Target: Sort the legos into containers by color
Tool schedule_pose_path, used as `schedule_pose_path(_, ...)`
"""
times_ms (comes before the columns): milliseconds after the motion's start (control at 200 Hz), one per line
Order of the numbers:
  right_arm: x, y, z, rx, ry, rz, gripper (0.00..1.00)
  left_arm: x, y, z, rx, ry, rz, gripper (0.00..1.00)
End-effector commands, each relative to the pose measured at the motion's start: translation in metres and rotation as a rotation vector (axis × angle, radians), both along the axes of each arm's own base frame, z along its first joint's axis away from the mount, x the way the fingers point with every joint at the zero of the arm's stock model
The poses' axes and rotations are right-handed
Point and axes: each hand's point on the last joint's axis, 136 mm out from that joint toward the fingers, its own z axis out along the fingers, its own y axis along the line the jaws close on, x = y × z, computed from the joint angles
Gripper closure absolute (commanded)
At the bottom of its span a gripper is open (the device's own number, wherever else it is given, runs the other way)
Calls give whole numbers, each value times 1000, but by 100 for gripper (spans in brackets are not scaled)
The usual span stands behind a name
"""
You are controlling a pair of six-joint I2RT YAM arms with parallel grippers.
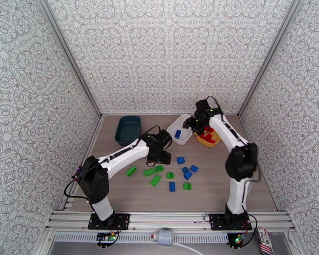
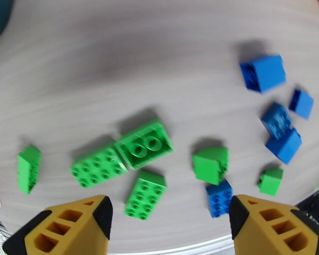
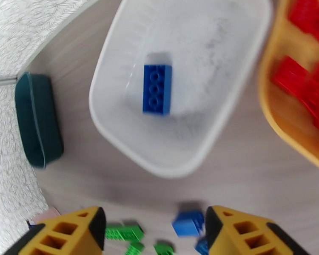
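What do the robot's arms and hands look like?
The left arm and right arm are white with chunky black joints, looping black cables and a small green light near the wrist. The left hand and right hand have yellow fingers with cut-out holes and black inner edges.

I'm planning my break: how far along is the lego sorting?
Done: red legos lie in the yellow tub, one blue brick in the white tub. In hand: nothing; the right tool hangs open by the white tub, the left tool open over the green bricks. Left: these and several loose blue bricks on the table.
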Motion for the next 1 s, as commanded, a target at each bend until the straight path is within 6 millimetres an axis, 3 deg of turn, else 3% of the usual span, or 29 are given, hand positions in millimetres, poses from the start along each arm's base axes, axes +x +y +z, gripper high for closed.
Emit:
schedule_pose_path(0,-33,-22,-7,-87,2,0,28,-16,-20,-10,-36,55,-20,23)
schedule_pose_path(230,-100,-46,-15,-112,28,-25,24,-57,-39,-40,0,151,-56,23)
schedule_pose_path(430,-136,-54,-25,-83,43,-61,23,-85,-56,-73,-1,228,-60,24)
schedule_pose_path(705,-164,-57,-25,-58,48,-57,24,-96,-62,-106,59,267,-53,32)
schedule_pose_path(995,-176,-56,-23,-16,29,-61,25,-105,-49,-117,130,260,-30,44)
